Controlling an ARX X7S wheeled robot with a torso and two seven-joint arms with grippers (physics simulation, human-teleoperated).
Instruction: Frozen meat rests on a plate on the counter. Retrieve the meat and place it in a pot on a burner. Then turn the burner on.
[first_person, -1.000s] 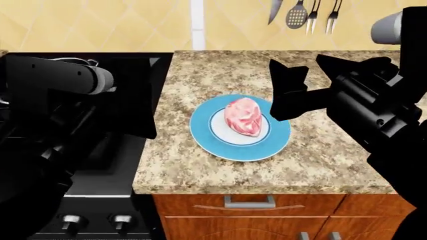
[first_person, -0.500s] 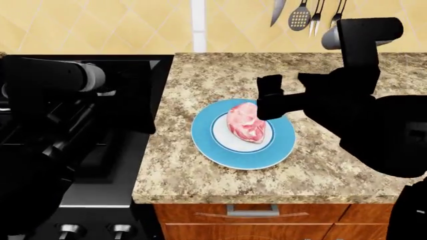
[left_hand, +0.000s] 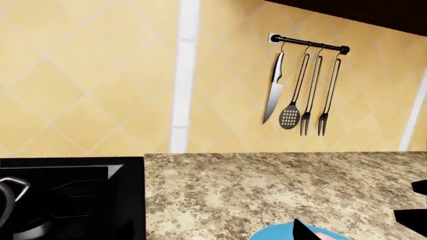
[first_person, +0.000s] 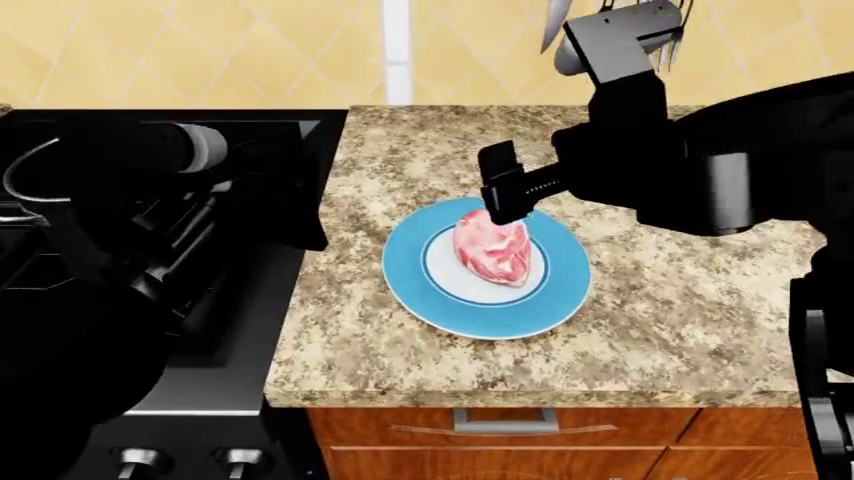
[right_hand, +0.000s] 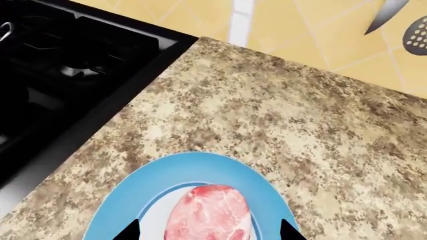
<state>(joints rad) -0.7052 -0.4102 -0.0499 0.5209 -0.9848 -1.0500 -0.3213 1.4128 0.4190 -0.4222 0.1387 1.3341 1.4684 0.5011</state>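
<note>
**Kid:** Well, where is the frozen meat (first_person: 491, 249)?

**Helper:** It sits on the white middle of the plate (first_person: 416, 289), on the speckled tabletop (first_person: 367, 330) next to the black stove (first_person: 240, 340).

**Kid:** Which way does it point?

**Helper:** From the head view, its long side runs from the wall toward the front edge. It is a round pink lump with white streaks.

**Kid:** What is the right gripper (right_hand: 208, 231) doing?

**Helper:** It hangs over the meat with its fingers spread, one on each side. The right wrist view shows two black fingertips (right_hand: 129, 231) by the plate's blue rim, and the meat between them. Nothing is grabbed.

**Kid:** And the left gripper?

**Helper:** I cannot tell. The left arm (first_person: 134, 160) is a dark shape over the stove.

**Kid:** What does the left wrist view show?

**Helper:** It shows the whole utensil rack (left_hand: 310, 44) on the yellow tiled wall (left_hand: 87, 75), with a knife (left_hand: 273, 90). The head view cuts those off.
</note>
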